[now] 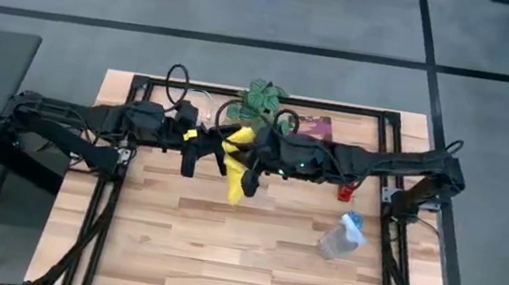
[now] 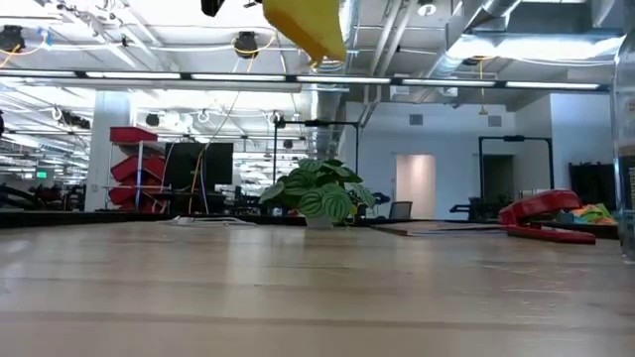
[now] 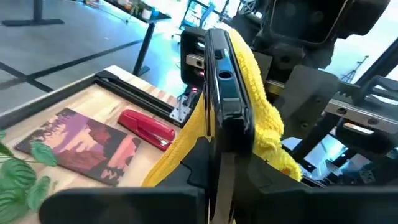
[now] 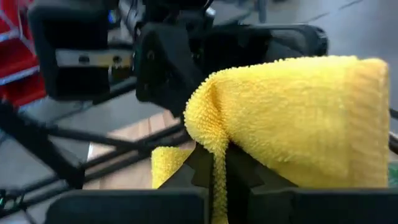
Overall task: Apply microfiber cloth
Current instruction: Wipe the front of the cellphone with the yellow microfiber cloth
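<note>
Dark jointed arms, looped black cables, possibly yellow tape

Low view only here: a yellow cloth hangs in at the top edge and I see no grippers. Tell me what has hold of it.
Observer: The right gripper is shut on the microfiber cloth, which is folded over its fingers.
Operator: Report the left arm.
Observer: The left gripper is shut on the cloth too.
Operator: Give me their place over the table.
Observer: From above, both grippers meet over the back half of the table, just in front of the potted plant, and the cloth's tail hangs free below them.
</note>
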Robot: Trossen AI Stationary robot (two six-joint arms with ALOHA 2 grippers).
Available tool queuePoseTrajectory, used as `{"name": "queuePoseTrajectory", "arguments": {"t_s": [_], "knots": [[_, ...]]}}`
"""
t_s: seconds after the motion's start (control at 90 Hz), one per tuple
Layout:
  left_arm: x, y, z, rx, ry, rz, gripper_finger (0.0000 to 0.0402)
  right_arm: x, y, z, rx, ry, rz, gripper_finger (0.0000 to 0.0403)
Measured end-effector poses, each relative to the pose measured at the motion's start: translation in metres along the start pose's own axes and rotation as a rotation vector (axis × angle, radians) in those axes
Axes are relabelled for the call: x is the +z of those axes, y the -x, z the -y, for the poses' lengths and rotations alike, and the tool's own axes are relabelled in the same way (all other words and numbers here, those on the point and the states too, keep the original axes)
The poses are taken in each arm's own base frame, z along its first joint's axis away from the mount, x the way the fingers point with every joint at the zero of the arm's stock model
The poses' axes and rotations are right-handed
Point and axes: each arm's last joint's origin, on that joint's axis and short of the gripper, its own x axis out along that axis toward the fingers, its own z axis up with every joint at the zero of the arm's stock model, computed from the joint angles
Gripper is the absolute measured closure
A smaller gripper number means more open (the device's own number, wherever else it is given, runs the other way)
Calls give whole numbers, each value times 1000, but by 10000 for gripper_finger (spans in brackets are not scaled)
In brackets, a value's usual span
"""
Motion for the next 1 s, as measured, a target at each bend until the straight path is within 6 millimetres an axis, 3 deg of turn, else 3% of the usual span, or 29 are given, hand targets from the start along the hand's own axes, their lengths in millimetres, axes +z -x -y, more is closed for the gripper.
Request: {"name": "queuePoseTrajectory", "arguments": {"t_s": [0.322,0.633,1.0], "knots": [[-14,-2,-6,49,-27,-123,391,4,1,2,-39,5,27,403],[-10,-8,-2,15,-9,-75,391,6,0,-2,132,158,12,403],[-24,-26,0,-29,7,-161,391,-17,-24,2,111,323,-76,403]]}}
